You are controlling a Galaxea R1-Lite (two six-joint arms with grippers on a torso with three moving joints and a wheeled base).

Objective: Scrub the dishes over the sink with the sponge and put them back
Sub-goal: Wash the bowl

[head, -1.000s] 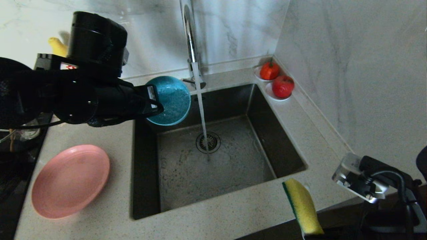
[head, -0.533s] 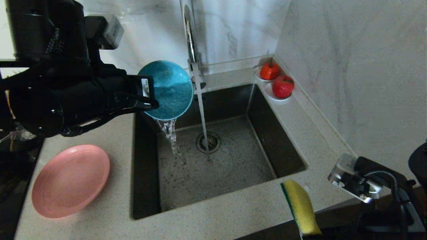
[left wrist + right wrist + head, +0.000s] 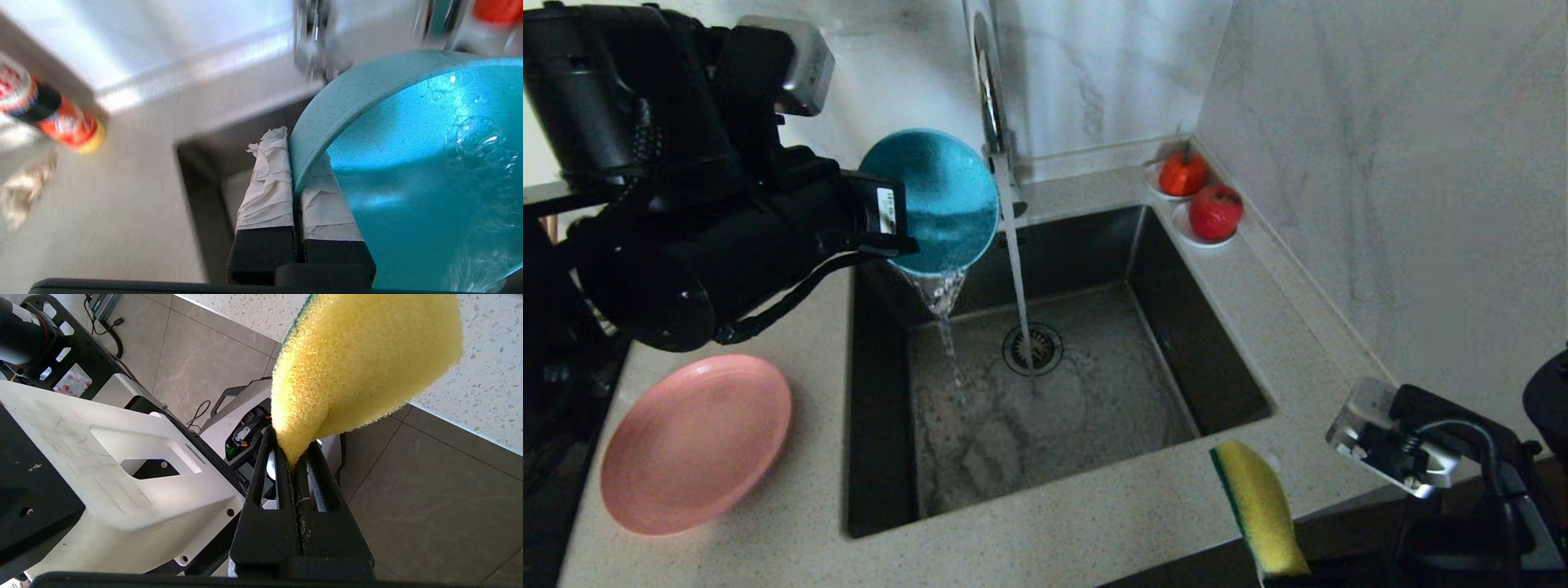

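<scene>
My left gripper (image 3: 900, 233) (image 3: 292, 161) is shut on the rim of the teal bowl (image 3: 941, 200) (image 3: 412, 171). It holds the bowl tilted above the sink's (image 3: 1217, 367) back left corner, next to the tap (image 3: 987, 90). Water spills from the bowl's low edge into the basin, and the tap's own stream runs onto the drain strainer (image 3: 1032, 348). The pink plate (image 3: 694, 441) lies on the counter left of the sink. My right gripper (image 3: 292, 459) is shut on one end of the yellow sponge (image 3: 1260, 506) (image 3: 363, 363), held upright off the counter's front right edge.
Two white saucers with red fruit (image 3: 1183, 173) (image 3: 1215, 211) stand in the back right corner by the wall. A dark hob (image 3: 547, 457) borders the counter on the left. A red and black bottle (image 3: 61, 122) lies behind the counter's left side.
My left gripper has lifted and rolled the teal bowl, and water now pours out of it into the sink. The right arm and sponge have barely moved.
</scene>
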